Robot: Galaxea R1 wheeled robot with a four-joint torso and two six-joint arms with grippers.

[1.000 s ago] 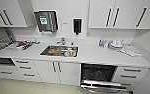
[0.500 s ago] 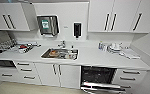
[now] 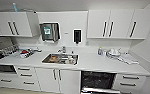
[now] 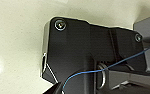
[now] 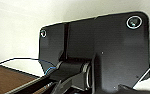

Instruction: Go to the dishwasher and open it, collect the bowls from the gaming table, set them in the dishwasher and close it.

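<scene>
One long white counter (image 3: 96, 65) ran across the kitchen wall, and the robot faced it from a little way back. The dishwasher (image 3: 98, 80) sat under the counter, right of the middle. Its door was already down, so the dark inside showed, and the steel door edge (image 3: 98, 90) stuck out low in front. White drawers (image 3: 128, 81) with dark bar handles stood just beside it on the right, and two white cabinet doors (image 3: 58, 80) stood on its left.

A steel sink (image 3: 61, 59) was set into the counter above those doors, with some dishes lying in it. To the right on the counter was a small bottle (image 3: 100, 51), then a pile of white dishes (image 3: 113, 53), then a folded towel (image 3: 128, 59). On the far left were more dishes, one with something red (image 3: 24, 53).

White cupboards (image 3: 111, 24) hung on the wall. Between them were a paper towel box (image 3: 50, 32) and a small dark soap box (image 3: 77, 36).

From each wrist I saw a wide dark plate and a thin blue wire (image 4: 121, 62) against a pale surface. I could not tell if either claw was open or closed.
</scene>
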